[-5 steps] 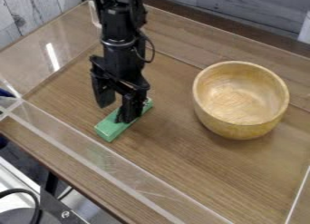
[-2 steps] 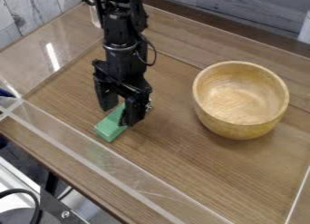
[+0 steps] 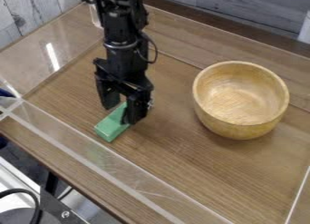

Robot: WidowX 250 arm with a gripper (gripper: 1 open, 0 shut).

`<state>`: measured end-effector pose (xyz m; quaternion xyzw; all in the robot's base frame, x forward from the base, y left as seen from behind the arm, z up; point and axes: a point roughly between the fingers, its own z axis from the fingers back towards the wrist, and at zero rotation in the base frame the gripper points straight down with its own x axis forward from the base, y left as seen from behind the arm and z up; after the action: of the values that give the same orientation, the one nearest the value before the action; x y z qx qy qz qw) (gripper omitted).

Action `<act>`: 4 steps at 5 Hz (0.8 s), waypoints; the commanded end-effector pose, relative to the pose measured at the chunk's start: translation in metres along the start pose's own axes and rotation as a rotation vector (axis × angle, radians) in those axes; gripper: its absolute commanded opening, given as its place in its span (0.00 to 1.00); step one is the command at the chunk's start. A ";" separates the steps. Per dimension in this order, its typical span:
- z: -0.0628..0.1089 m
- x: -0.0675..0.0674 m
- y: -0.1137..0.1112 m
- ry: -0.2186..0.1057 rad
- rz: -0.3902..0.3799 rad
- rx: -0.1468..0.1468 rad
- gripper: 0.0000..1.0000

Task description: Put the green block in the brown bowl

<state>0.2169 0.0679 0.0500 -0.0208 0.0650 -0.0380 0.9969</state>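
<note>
The green block (image 3: 114, 128) lies flat on the wooden table, left of centre. My gripper (image 3: 125, 109) hangs straight down over the block's far end, jaws open, one finger on each side of the bar. Its fingertips (image 3: 140, 113) reach almost to the table; the block's far end is hidden behind them. The brown bowl (image 3: 241, 100) stands empty to the right, about a hand's width from the gripper.
A clear acrylic wall (image 3: 72, 144) runs along the near and left sides of the table (image 3: 182, 164). A pale plank wall stands at the back left.
The gripper has dropped lower and shifted slightly right over the block's far end. The block and bowl have not moved.
</note>
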 end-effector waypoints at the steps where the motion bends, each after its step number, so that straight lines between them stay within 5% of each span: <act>1: 0.016 0.005 0.004 -0.056 0.008 0.015 1.00; 4: 0.013 0.004 0.004 -0.052 0.012 0.009 1.00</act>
<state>0.2155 0.0674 0.0502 -0.0270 0.0676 -0.0365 0.9967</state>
